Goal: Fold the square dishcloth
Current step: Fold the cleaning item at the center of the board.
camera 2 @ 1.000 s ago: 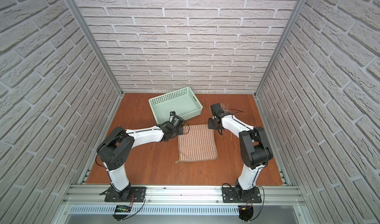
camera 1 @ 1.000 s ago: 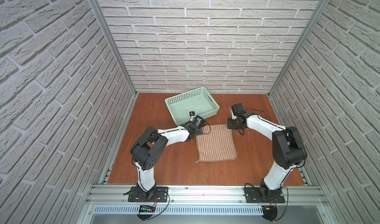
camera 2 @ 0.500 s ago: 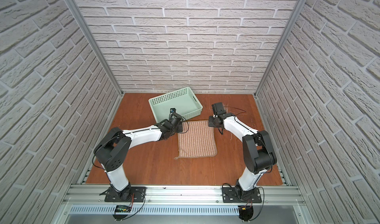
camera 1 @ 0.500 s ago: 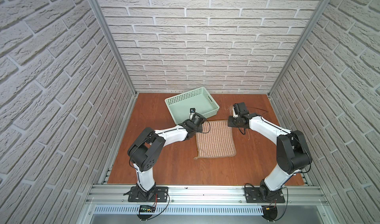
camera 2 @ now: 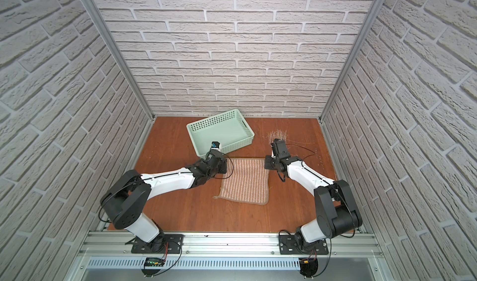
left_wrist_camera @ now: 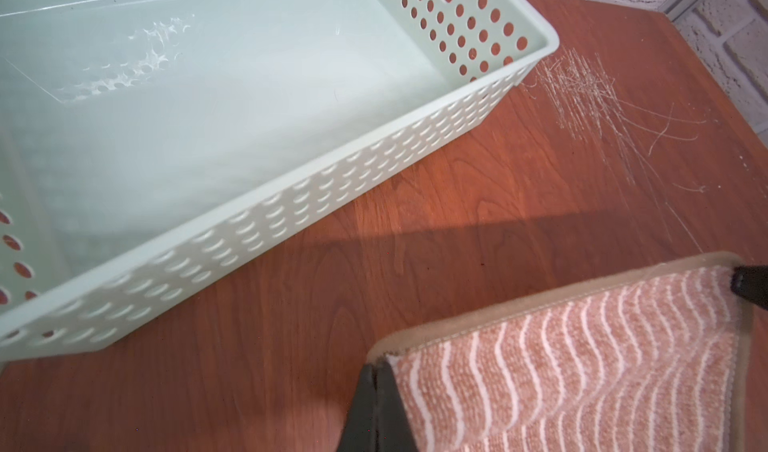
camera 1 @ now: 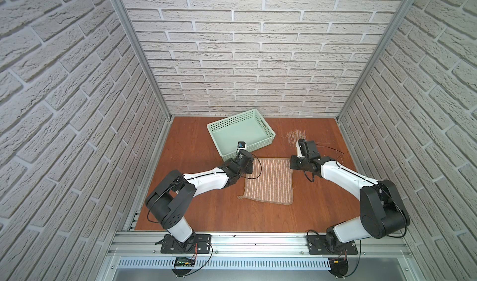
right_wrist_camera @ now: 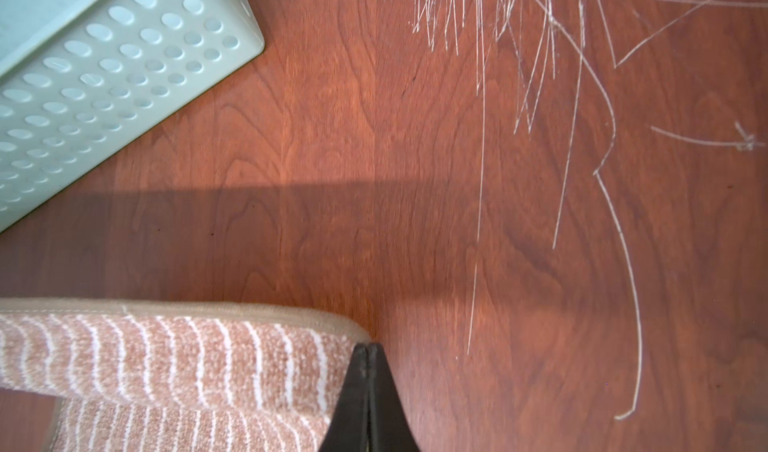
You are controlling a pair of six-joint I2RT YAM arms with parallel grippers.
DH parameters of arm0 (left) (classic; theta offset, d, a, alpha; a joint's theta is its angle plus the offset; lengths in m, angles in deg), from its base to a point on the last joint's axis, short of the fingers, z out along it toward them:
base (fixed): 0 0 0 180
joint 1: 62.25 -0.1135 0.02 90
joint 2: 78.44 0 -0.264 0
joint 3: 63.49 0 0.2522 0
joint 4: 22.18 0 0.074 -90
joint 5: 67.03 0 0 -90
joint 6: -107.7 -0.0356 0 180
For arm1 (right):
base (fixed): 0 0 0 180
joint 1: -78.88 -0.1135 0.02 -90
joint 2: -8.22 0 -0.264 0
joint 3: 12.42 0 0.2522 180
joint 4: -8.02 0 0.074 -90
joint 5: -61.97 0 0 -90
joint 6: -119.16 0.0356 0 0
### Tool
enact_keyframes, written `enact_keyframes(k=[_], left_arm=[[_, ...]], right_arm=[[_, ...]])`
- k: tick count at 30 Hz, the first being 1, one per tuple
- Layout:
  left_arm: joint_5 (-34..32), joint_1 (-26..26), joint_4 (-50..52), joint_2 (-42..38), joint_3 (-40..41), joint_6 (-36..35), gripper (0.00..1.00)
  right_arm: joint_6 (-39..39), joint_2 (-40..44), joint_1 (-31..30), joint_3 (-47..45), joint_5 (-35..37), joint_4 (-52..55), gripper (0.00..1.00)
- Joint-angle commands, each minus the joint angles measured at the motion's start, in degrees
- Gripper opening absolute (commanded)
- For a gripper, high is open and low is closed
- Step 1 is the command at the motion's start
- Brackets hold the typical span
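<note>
The square dishcloth (camera 1: 268,181) (camera 2: 245,184), tan-pink with thin cream stripes and brownish edging, is spread on the wooden table in both top views. Its small loop (camera 1: 240,197) is at the near left corner. My left gripper (camera 1: 249,163) (left_wrist_camera: 376,367) is shut on the far left corner. My right gripper (camera 1: 291,164) (right_wrist_camera: 368,348) is shut on the far right corner. In the right wrist view the held edge of the dishcloth (right_wrist_camera: 166,354) sits raised, with more cloth showing beneath it. In the left wrist view the dishcloth (left_wrist_camera: 582,367) stretches from my closed jaws to the right gripper's tip.
A mint-green perforated basket (camera 1: 268,135) (left_wrist_camera: 291,205) (right_wrist_camera: 104,76) stands empty just beyond the cloth's far left corner, close to the left gripper. Pale scratches (camera 1: 295,135) mark the table behind the right gripper. Brick-pattern walls enclose three sides.
Both grippers have stayed shut on the far corners. Half a second ago the cloth looked slightly longer front to back. It now reaches less far toward the basket and looks slightly shorter.
</note>
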Motion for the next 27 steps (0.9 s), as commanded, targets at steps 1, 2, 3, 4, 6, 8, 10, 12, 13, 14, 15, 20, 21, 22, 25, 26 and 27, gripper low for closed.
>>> enact_keyframes(k=[1,2,3,4,6,8,10,12,13,14,15,20,21,22,25,26,27], left_arm=[[-1.22,0.73,-3.72,-2.51,2.07,-1.28,0.0],[-1.27,0.81,-4.03,-2.88,2.59,-1.42,0.0],[-1.42,0.99,-4.4,-3.2,3.16,-1.53,0.0],[-1.51,1.11,-4.65,-3.66,3.54,-1.55,0.0],[-1.68,1.45,-4.97,-4.5,4.53,-1.55,0.0],[-2.11,1.81,-4.81,-5.47,5.43,-1.49,0.0],[-2.77,2.26,-4.28,-6.38,6.08,-1.45,0.0],[-3.61,2.96,-3.65,-7.31,6.88,-1.31,0.0],[-3.91,3.28,-3.46,-7.82,7.23,-1.23,0.0],[-4.11,3.5,-3.36,-8.21,7.64,-1.22,0.0],[-4.23,3.86,-3.27,-8.57,8.01,-1.09,0.0],[-5.48,6.13,-2.28,-9.39,9.89,0.24,0.0],[-5.73,6.62,-1.93,-9.57,10.25,0.61,0.0],[-6.06,7.21,-1.49,-9.79,10.59,1.23,0.0],[-7.87,9.5,-0.13,-11.16,12.2,2.76,0.0],[-8.47,10.19,0.54,-11.74,12.52,3.37,0.0],[-9.38,10.75,1.17,-12.12,12.95,3.97,0.0]], right_arm=[[1.52,4.1,-0.26,-2.59,-1.44,-3.22,0.03],[1.59,5.14,-0.35,-3.24,-1.69,-3.16,0.03],[1.6,6.39,-0.46,-3.85,-1.96,-2.99,0.03],[1.6,7.58,-0.65,-4.37,-2.23,-2.72,0.03],[1.68,10.05,-0.96,-5.37,-2.5,-1.73,0.03],[2.09,12.19,-1.4,-6.52,-2.73,-0.58,0.03],[2.62,14.72,-2.1,-7.8,-2.95,0.33,0.03],[3.27,17.05,-2.89,-9.17,-3.35,1.34,0.03],[3.6,18.31,-3.44,-9.79,-3.45,1.81,0.03],[3.86,19.42,-3.98,-10.41,-3.46,2.24,0.03],[4.17,20.54,-4.59,-11.09,-3.46,2.76,0.03],[5.47,25.16,-6.56,-14.27,-3.12,5.58,0.03],[5.78,25.9,-6.97,-14.84,-3.23,6.18,0.03],[6.19,26.5,-7.3,-15.48,-3.23,6.73,0.03],[7.78,29.03,-8.81,-17.78,-3.08,8.76,0.03],[8.36,29.68,-9.29,-18.49,-2.84,9.35,0.03],[9.05,30.59,-9.63,-19.44,-2.65,10.03,0.03]])
